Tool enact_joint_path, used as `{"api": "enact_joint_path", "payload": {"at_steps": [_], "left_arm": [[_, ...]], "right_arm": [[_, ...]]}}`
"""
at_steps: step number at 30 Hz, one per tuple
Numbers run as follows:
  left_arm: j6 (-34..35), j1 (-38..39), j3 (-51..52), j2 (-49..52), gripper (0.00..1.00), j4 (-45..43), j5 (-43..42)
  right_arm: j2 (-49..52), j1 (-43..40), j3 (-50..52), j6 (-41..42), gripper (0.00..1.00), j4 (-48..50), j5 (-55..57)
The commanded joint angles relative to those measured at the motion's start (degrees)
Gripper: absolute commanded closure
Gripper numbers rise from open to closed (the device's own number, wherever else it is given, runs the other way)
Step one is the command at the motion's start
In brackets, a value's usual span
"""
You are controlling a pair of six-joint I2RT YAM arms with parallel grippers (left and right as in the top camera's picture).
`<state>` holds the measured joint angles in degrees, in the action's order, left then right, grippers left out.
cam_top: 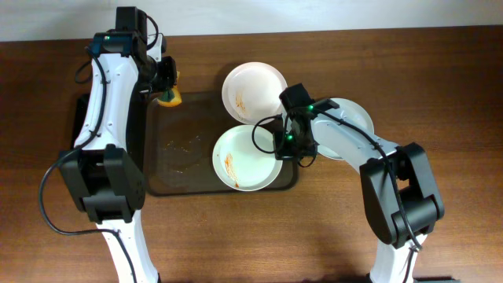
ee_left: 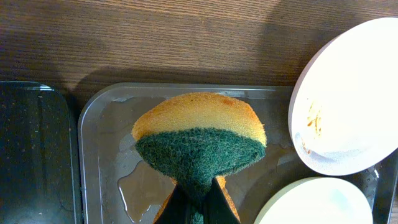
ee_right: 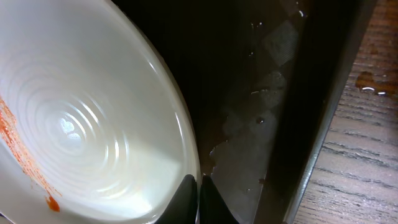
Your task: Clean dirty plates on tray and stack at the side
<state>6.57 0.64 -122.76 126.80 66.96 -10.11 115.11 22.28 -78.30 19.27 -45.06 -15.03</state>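
Plates sit in three spots. The front plate (cam_top: 244, 161), smeared orange-red, lies in the tray (cam_top: 185, 157), and the right end effector (ee_right: 198, 199) is clenched on its right rim. A second plate (cam_top: 253, 93), also smeared, overlaps the tray's far rim. The third plate (cam_top: 357, 112) rests on the worktop (cam_top: 440, 79) just right of the tray. The left end effector (ee_left: 198, 208) grasps a yellow-green sponge (ee_left: 199, 134) over the tray's far-left corner.
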Motion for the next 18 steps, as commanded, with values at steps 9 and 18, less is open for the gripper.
{"api": "enact_joint_path", "payload": {"at_steps": [9,18], "left_arm": [[-1.1,0.1,0.1,-0.2,0.99,-0.1,-0.6],[-1.1,0.1,0.1,-0.2,0.99,0.5,-0.6]], "right_arm": [[1.4,12.1,-7.9,22.3,0.96,8.3,7.6],[4.3,14.8,-7.9,26.6,0.62,9.4,8.9]]}}
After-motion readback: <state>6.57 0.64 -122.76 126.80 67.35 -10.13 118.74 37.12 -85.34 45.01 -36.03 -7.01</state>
